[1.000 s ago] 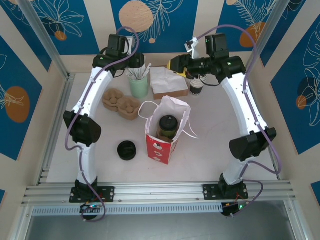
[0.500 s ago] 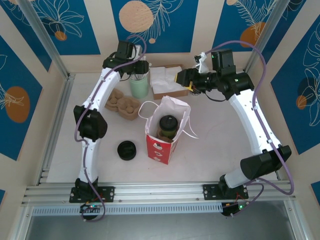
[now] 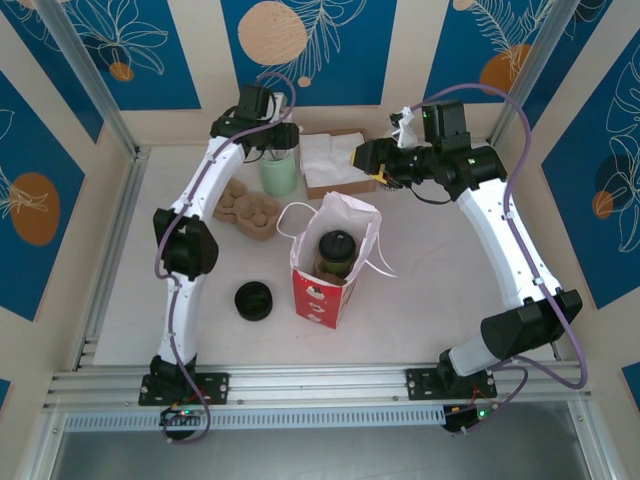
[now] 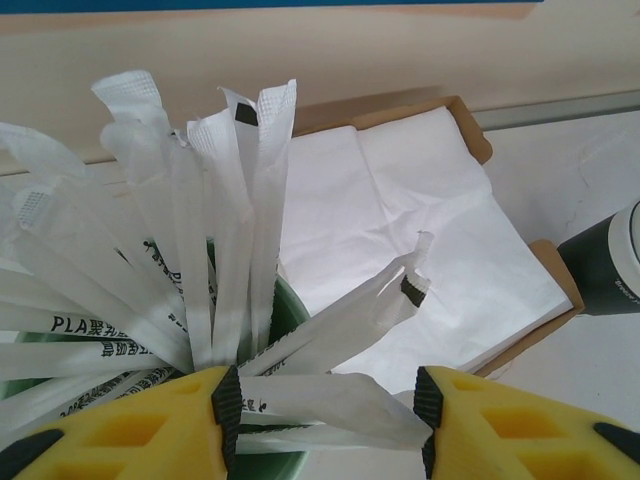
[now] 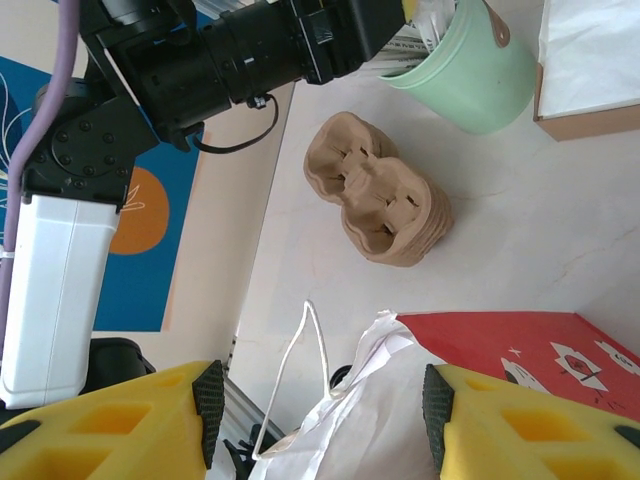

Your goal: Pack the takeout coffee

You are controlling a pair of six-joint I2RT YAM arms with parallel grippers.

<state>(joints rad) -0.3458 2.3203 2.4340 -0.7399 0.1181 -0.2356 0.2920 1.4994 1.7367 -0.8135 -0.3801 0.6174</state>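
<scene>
The takeout coffee (image 3: pixel 335 250), a small cup with a black lid and greenish side, stands upright inside the open red-and-white paper bag (image 3: pixel 318 292) at mid-table. My left gripper (image 3: pixel 274 141) is at the back over a mint green cup (image 3: pixel 279 172) of paper-wrapped straws (image 4: pixel 200 260). In the left wrist view the left gripper (image 4: pixel 325 400) is open, with wrapped straws lying across the gap between its pads. My right gripper (image 3: pixel 368 165) hovers behind the bag, open. In the right wrist view nothing is between the right gripper's (image 5: pixel 320 400) fingers, and the bag's white top (image 5: pixel 400 425) lies beyond them.
A stack of brown pulp cup carriers (image 3: pixel 245 206) lies left of the bag. A low stack of black lids (image 3: pixel 254 300) sits near the front left. A cardboard box of white napkins (image 3: pixel 330 160) is at the back, and a dark cup (image 4: pixel 605 265) stands beside it.
The left arm has come down over the straw cup and its jaws have narrowed. The right arm has moved slightly down and right.
</scene>
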